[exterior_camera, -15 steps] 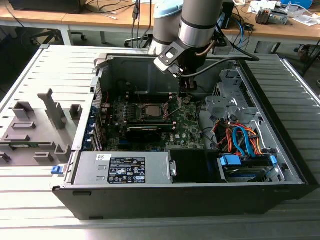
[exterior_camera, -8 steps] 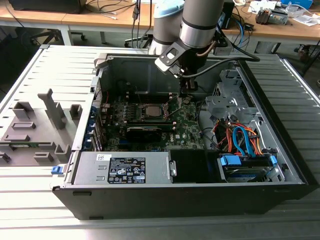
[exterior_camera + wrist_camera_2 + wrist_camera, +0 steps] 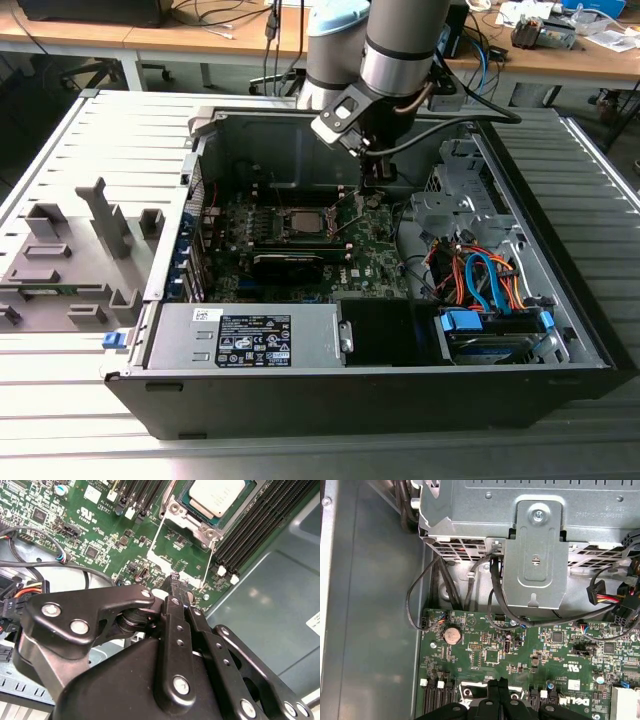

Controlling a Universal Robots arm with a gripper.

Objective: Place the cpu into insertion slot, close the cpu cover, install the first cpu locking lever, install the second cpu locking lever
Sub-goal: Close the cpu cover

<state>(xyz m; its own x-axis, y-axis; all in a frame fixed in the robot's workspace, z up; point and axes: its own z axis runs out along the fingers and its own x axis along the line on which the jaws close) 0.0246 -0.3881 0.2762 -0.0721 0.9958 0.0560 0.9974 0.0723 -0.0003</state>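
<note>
Computer case (image 3: 420,385): it lay open on the slatted tabletop (image 3: 60,420). Inside were the green motherboard (image 3: 372,255), a power supply (image 3: 250,335) along the wall nearest the exterior view, a metal drive cage (image 3: 450,200) and a tangle of blue and orange cables (image 3: 480,280).
Socket: it sat on the motherboard with the cpu (image 3: 217,495) seated in it, silver top up.
cpu cover (image 3: 197,528): it stood open, swung up off the socket, leaving the cpu uncovered.
End effector (image 3: 176,582): mine was inside the case, low over the motherboard just beside the socket. Its fingers were drawn narrow, tips together; I could not tell whether they pinched anything.
Grey fixture (image 3: 60,265): it sat on the tabletop outside the case, at the exterior view's left.
</note>
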